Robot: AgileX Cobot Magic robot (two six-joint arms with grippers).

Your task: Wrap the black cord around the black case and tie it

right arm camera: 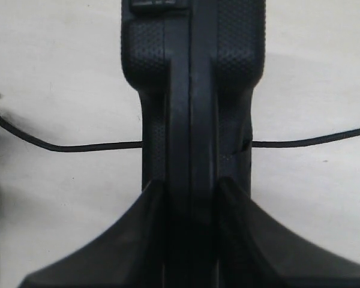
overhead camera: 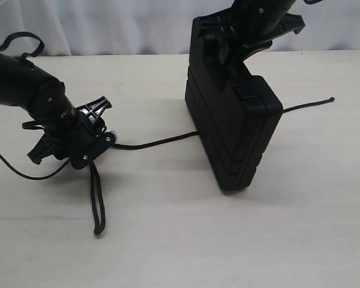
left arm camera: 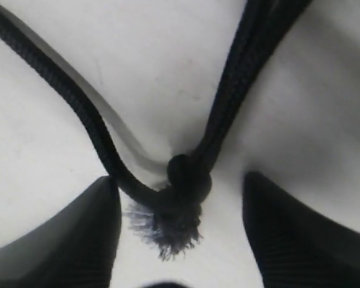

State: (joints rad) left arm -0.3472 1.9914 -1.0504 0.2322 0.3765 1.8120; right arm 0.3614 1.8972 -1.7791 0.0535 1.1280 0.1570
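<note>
The black case (overhead camera: 234, 129) stands on edge on the table (overhead camera: 180, 240), its top clamped by the right gripper (right arm camera: 189, 201), the black cord (overhead camera: 156, 143) crossing at its base; the left gripper (left arm camera: 177, 186), jaws wide, straddles the knot (left arm camera: 183, 180), likely to close on it before wrapping

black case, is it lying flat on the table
No, the black case stands upright on its narrow edge on the table, with the right gripper clamped on its top.
</note>
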